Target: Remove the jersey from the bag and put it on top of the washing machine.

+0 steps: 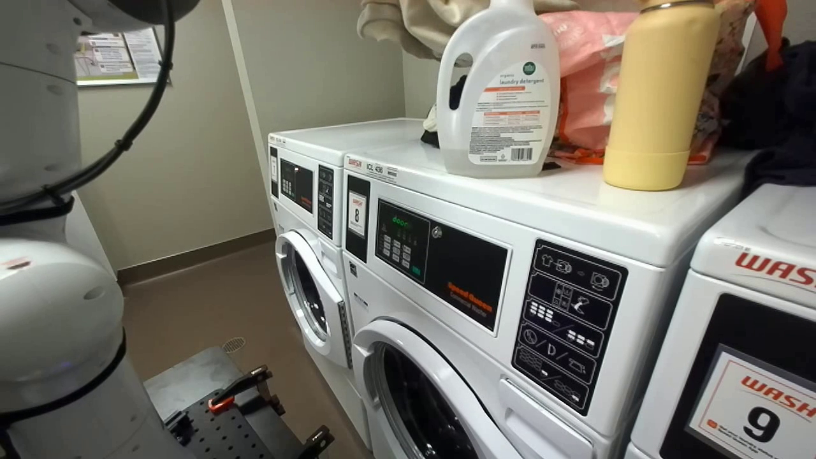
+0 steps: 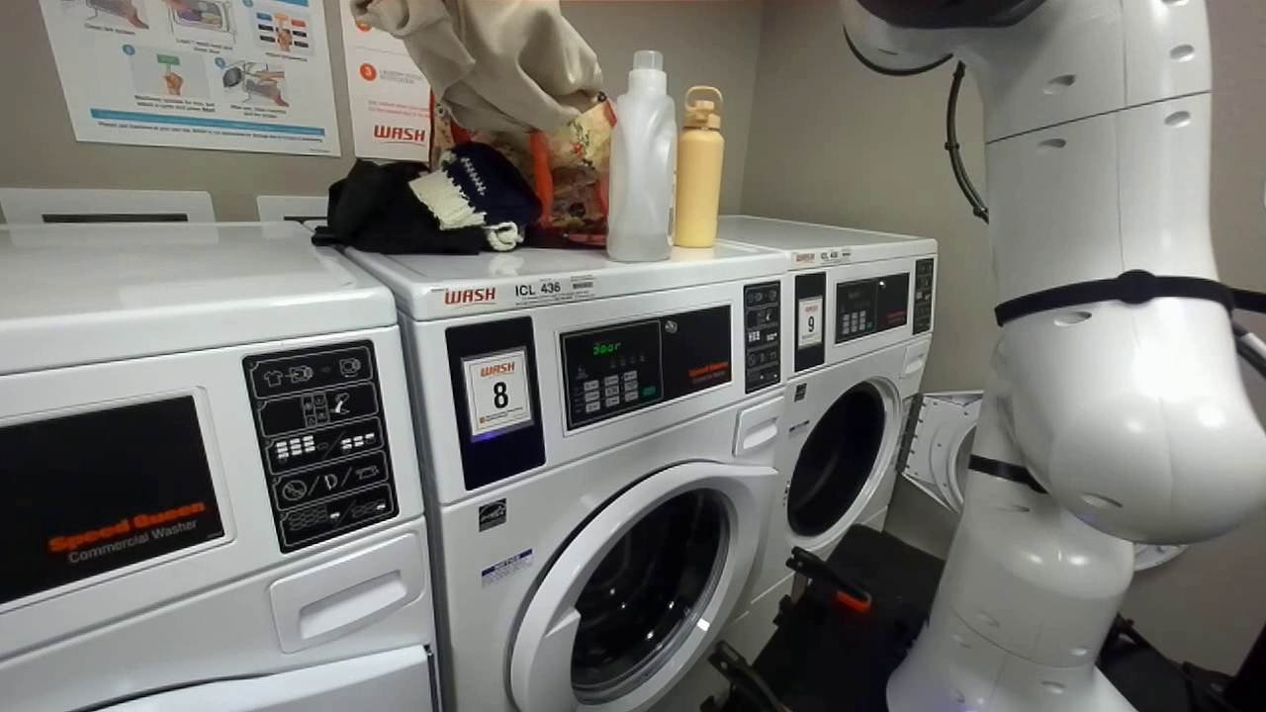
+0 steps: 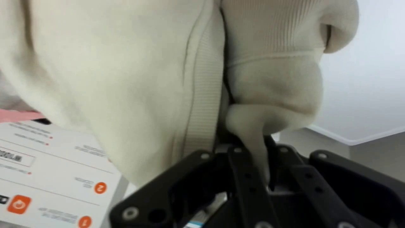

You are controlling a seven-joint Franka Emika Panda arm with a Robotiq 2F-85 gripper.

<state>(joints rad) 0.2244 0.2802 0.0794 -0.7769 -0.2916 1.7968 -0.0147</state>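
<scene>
The jersey, a beige ribbed-edge sweatshirt, hangs at the top of both exterior views (image 1: 414, 25) (image 2: 495, 64). It fills much of the wrist view (image 3: 136, 79). My gripper (image 3: 253, 155) is shut on a fold of it in the wrist view; the gripper is outside both exterior views. The bag, pink and floral with orange edges (image 1: 590, 76) (image 2: 584, 163), stands on the washing machine (image 1: 408, 152) (image 2: 717, 260). The jersey hangs over and in front of the bag's upper part. I cannot tell whether any of it is still inside the bag.
A white detergent bottle (image 1: 500, 83) (image 2: 643, 168) and a yellow water bottle (image 1: 663, 95) (image 2: 698, 178) stand on the machine near the bag. Dark clothes (image 2: 396, 208) lie beside it. Posters (image 2: 198, 79) hang on the wall. The washer door (image 2: 554, 603) protrudes below.
</scene>
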